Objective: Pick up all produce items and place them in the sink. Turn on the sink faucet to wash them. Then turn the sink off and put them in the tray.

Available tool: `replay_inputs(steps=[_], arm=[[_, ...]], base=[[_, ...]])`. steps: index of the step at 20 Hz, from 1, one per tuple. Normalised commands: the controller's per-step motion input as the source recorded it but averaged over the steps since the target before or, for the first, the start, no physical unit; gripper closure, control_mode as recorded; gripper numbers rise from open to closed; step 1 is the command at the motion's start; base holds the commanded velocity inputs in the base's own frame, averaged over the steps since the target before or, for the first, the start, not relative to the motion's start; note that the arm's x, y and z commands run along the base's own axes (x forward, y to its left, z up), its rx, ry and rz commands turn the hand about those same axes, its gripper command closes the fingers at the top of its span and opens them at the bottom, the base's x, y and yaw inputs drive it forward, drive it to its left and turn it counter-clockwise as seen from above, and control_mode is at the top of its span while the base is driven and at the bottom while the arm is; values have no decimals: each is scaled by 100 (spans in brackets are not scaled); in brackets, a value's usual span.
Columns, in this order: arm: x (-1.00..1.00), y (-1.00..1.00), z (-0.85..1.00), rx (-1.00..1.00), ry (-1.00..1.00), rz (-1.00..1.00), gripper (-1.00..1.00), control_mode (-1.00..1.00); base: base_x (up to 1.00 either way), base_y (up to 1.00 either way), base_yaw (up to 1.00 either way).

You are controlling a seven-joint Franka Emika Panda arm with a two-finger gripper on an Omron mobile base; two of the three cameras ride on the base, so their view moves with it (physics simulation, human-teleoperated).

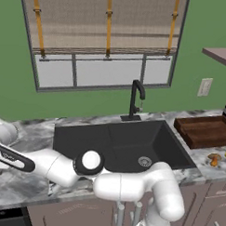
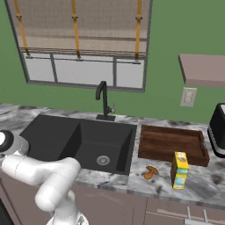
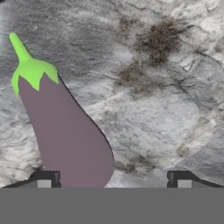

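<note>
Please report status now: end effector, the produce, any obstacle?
End effector open, low over counter. Eggplant lying by one fingertip, not gripped. Orange piece beside tray. Nothing blocking.

Matte black sink (image 2: 52, 136) recessed in marbled counter (image 2: 132, 182), black faucet (image 2: 103, 100) behind it, brown wooden tray (image 2: 172, 145) just right of basin, orange produce piece (image 2: 150, 172) and yellow carton (image 2: 179, 170) in front of tray, white arm (image 2: 41, 176) lower left.

Even, shadowless rendered light fills all views, without glare; the hand view's close counter (image 3: 175, 109) looks soft and pixelated.
</note>
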Motion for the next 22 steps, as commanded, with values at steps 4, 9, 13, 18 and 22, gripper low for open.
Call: replay_inputs(steps=[4,9,13,18,22], arm=[[9,18,-7,0,0,0,-100,-100],[12,5,-13,0,0,3,-100,-100],[18,0,-13,0,-1,6,-100,-100],[19,6,-15,0,-1,6,-100,-100],[18,16,-20,0,-1,5,-100,-100]], base=[[0,0,0],[0,0,0],[0,0,0],[0,0,0],[0,0,0]])
